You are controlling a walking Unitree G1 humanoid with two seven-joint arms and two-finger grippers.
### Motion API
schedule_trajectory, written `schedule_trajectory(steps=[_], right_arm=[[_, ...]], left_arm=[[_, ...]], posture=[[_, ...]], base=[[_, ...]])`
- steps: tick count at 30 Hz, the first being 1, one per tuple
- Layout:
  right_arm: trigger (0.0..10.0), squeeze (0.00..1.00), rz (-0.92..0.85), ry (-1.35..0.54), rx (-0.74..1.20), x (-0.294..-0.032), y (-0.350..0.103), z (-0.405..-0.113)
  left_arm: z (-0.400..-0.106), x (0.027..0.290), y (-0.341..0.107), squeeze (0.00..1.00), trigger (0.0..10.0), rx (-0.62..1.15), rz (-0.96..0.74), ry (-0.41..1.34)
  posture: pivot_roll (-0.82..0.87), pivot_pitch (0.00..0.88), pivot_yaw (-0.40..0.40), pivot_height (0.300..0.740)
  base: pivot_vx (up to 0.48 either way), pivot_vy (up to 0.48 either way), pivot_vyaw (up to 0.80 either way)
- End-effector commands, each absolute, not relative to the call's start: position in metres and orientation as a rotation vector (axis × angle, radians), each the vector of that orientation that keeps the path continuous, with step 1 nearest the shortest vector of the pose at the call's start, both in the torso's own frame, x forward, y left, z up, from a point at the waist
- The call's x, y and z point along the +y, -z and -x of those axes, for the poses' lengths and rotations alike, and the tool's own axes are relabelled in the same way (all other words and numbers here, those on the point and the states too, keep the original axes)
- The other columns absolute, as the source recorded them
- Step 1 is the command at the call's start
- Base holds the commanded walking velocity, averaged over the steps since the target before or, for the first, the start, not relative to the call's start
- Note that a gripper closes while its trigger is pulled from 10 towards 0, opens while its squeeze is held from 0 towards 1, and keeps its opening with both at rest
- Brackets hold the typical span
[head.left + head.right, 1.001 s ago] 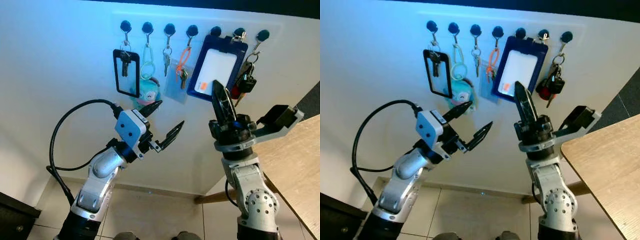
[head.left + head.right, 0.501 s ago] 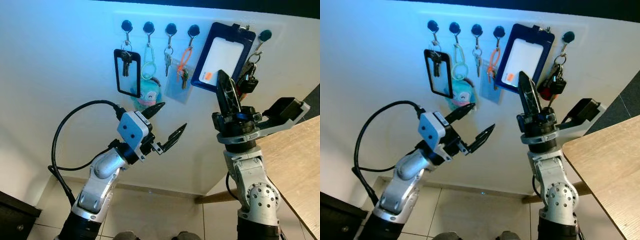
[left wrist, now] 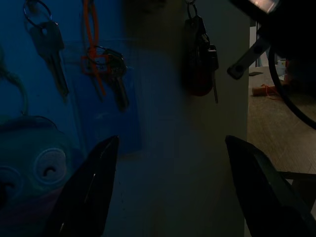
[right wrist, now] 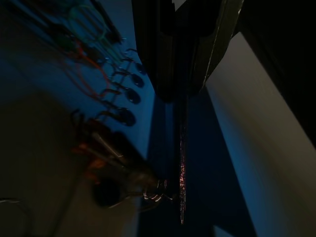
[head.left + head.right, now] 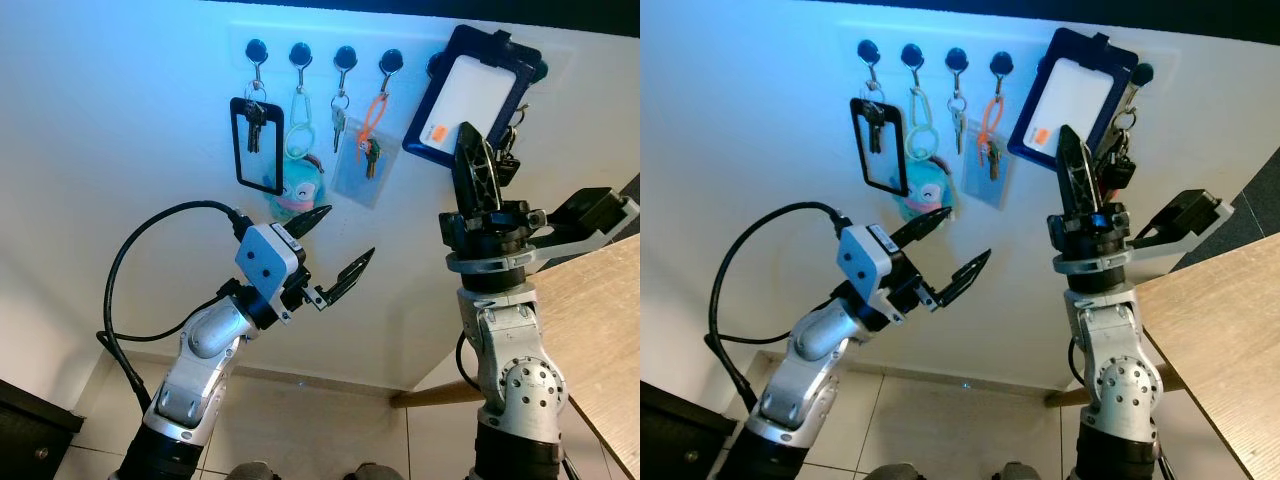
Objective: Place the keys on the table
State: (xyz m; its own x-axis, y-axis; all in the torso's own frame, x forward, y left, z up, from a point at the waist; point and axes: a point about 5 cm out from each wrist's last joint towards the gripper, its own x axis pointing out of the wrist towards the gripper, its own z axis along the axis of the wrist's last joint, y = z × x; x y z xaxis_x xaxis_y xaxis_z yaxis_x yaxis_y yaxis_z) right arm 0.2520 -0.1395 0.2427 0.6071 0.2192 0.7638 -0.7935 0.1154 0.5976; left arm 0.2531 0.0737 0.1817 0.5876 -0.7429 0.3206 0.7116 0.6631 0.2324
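A row of hooks on the white wall holds several key sets. A dark car-key bunch [image 5: 507, 160] with a red fob hangs at the far right, partly hidden behind my right gripper [image 5: 468, 138]. That gripper is raised and shut on the lower edge of a blue card holder [image 5: 472, 75], which is lifted and tilted. The right wrist view shows the holder edge-on [image 4: 182, 163] between the fingers, with the key bunch [image 4: 113, 173] beside it. My left gripper [image 5: 342, 236] hangs open below the hooks, holding nothing. In the left wrist view the bunch [image 3: 199, 61] hangs ahead.
Further left hang a black-framed key holder [image 5: 252, 140], a green carabiner with a teal plush [image 5: 294, 190], a silver key [image 5: 337, 122] and an orange-looped key [image 5: 368, 148]. The wooden table [image 5: 600, 330] stands at the right. Tiled floor lies below.
My right gripper has risen along the wall, carrying the blue card holder up and tilting it to the right. The left arm has hardly moved.
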Motion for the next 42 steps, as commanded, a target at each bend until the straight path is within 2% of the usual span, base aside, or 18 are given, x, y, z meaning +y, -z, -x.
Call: schedule_trajectory(steps=[1, 20, 25, 28, 42], right_arm=[[10.0, 0.0, -1.221, -0.851, -0.574, -0.134, -0.249, -0.248], [10.0, 0.0, -1.175, -0.871, -0.528, -0.124, -0.257, -0.249], [10.0, 0.0, -1.249, -0.867, -0.606, -0.134, -0.265, -0.247], [10.0, 0.0, -1.238, -0.841, -0.592, -0.14, -0.259, -0.249], [10.0, 0.0, -1.24, -0.755, -0.457, -0.139, -0.212, -0.245]], left_arm=[[-0.249, 0.072, -0.181, 0.0, 10.0, -0.415, -0.1, 0.865], [-0.248, 0.072, -0.18, 0.0, 10.0, -0.414, -0.11, 0.875], [-0.248, 0.072, -0.181, 0.0, 10.0, -0.416, -0.113, 0.876], [-0.247, 0.072, -0.18, 0.0, 10.0, -0.416, -0.115, 0.878], [-0.248, 0.071, -0.181, 0.0, 10.0, -0.418, -0.118, 0.88]], posture=[[0.09, 0.078, -0.026, 0.74], [0.09, 0.075, -0.024, 0.74], [0.09, 0.082, -0.026, 0.74], [0.09, 0.082, -0.026, 0.74], [0.09, 0.082, -0.021, 0.74]], base=[[0.0, 0.0, 0.0], [0.0, 0.0, 0.0], [0.0, 0.0, 0.0], [0.0, 0.0, 0.0], [0.0, 0.0, 0.0]])
